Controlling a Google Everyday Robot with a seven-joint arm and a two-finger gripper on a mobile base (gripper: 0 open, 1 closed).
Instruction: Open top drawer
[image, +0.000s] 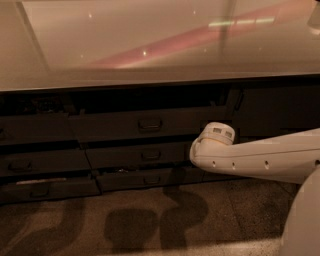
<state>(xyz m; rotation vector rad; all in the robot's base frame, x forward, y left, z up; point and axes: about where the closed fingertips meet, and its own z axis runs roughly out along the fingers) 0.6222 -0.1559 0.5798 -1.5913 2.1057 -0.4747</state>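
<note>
The white arm (260, 159) blocks the right side, its jaws hidden behind its end. Room is free before the top drawer (115, 128), under the worktop (150, 45) edge.
</note>
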